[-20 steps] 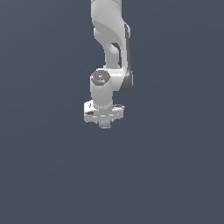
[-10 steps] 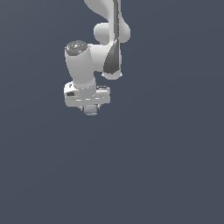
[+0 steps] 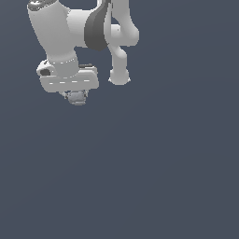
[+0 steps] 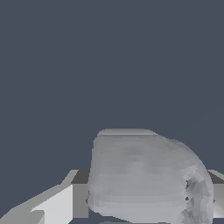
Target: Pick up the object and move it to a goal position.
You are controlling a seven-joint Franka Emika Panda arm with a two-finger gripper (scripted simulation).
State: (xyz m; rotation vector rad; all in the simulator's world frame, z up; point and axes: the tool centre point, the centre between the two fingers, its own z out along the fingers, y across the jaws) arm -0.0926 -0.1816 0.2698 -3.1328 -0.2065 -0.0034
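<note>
The object (image 3: 77,97) is a small pale grey lump that shows just under my white gripper block, at the upper left of the exterior view. My gripper (image 3: 76,97) is shut on it and holds it well above the dark floor. In the wrist view the object (image 4: 144,175) fills the near field as a rounded grey cube between the white fingers (image 4: 57,205). The fingertips are mostly hidden by the object in both views.
The white arm (image 3: 93,32) reaches in from the top of the exterior view, with another link end (image 3: 120,74) hanging to the right of the gripper. The rest is a plain dark blue-grey surface.
The arm and gripper have moved up and toward the exterior view's left, closer to the camera, carrying the object with them.
</note>
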